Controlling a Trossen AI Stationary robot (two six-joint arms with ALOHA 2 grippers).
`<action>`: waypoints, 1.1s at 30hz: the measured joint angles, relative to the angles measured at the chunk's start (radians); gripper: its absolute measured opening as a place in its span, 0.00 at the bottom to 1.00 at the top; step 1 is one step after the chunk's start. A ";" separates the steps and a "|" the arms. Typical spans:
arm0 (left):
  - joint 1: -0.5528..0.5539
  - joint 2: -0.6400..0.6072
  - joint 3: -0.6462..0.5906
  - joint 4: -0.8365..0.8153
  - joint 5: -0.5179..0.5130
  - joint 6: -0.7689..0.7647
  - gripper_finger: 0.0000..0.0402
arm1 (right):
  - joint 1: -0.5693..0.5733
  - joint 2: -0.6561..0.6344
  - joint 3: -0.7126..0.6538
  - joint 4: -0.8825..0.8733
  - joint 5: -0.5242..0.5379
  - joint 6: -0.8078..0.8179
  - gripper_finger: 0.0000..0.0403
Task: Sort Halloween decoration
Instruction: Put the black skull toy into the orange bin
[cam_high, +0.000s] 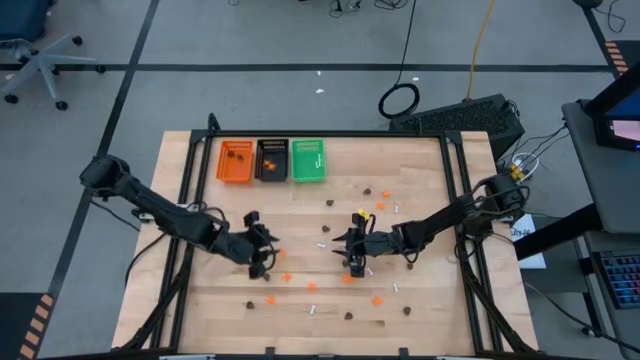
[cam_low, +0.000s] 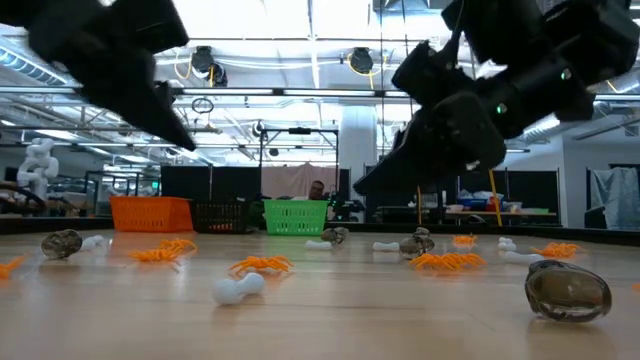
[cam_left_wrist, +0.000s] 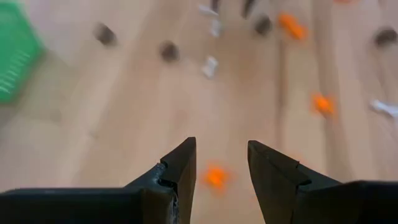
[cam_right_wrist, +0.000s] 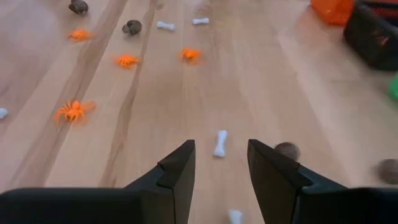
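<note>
Beyond the table (cam_high: 420, 200), only the low view shows a seated person (cam_low: 317, 190). Left hand (cam_left_wrist: 221, 163) and right hand (cam_right_wrist: 221, 163) gape empty above scattered trinkets (cam_right_wrist: 221, 142). No writing legible.

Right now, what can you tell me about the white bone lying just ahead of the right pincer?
The white bone is a small, smooth plastic-looking piece with a knobby end at each tip and a thinner shaft. It lies flat on the bare wooden table, lengthwise along the boards, just beyond the gap of the right pincer, whose fingers stand apart and empty. Nothing touches it; a dark brown trinket sits beside it, apart.
</note>
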 joint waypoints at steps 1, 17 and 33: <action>-0.020 0.015 0.000 0.000 0.014 -0.007 0.36 | 0.000 0.018 0.000 0.029 -0.019 0.005 0.33; -0.334 0.202 0.000 0.032 -0.106 -0.251 0.41 | 0.052 0.157 0.000 0.343 -0.044 0.110 0.33; -0.387 0.409 0.001 0.173 -0.232 -0.161 0.57 | 0.052 0.157 0.000 0.418 -0.042 0.109 0.33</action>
